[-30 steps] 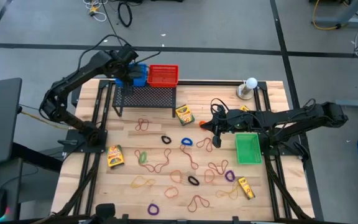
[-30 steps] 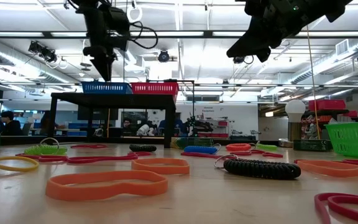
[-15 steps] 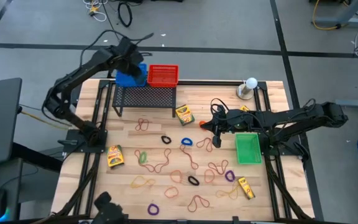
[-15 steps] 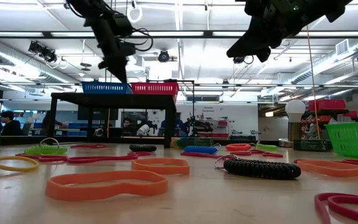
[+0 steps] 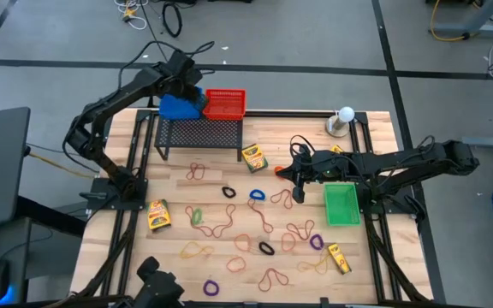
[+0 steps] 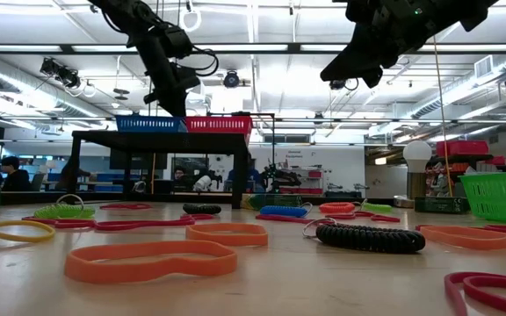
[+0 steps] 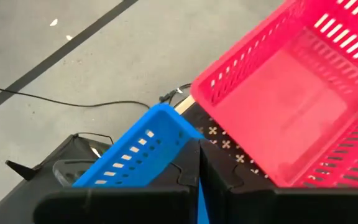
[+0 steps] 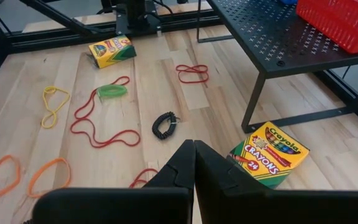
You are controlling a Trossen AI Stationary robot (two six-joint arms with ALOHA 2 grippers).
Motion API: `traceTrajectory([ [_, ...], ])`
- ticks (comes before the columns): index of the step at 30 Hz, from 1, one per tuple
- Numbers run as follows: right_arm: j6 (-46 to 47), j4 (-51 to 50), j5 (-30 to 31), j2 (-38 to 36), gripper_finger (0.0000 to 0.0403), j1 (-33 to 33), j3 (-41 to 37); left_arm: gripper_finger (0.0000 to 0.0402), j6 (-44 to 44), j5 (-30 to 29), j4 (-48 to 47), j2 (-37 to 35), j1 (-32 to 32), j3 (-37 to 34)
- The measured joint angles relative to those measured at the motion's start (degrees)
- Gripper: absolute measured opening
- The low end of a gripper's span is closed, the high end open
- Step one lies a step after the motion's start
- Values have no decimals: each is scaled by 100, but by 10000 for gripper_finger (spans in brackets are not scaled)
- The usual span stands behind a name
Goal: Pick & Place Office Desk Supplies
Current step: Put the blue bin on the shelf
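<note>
Wooden table (image 5: 221, 180) (bands (image 5: 216, 224) scattered)

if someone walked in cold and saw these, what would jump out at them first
Probably the scatter of colourful rubber bands all over the wooden table, with yellow crayon boxes lying among them. Next, the left tool at the back, shut on the rim of a tilted blue basket beside the red basket on the black shelf. The right tool hangs shut over mid-table, next to a green basket.
</note>
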Motion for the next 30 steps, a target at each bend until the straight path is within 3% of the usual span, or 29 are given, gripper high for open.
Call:
traceTrajectory([
  [9, 0, 2, 0, 0, 7, -2, 0, 8, -8, 102, 11, 0, 0, 0],
  [14, -2, 2, 0, 0, 7, -2, 0, 8, -15, -444, 17, -8, -36, 0],
  [18, -2, 2, 0, 0, 7, -2, 0, 7, -50, -483, 27, -50, -28, 0],
  [23, -2, 3, 0, 0, 7, -2, 0, 7, -206, -80, 66, 68, -26, -2],
  [30, -4, 2, 0, 0, 7, -2, 0, 7, -213, -59, 131, 188, -37, -7],
])
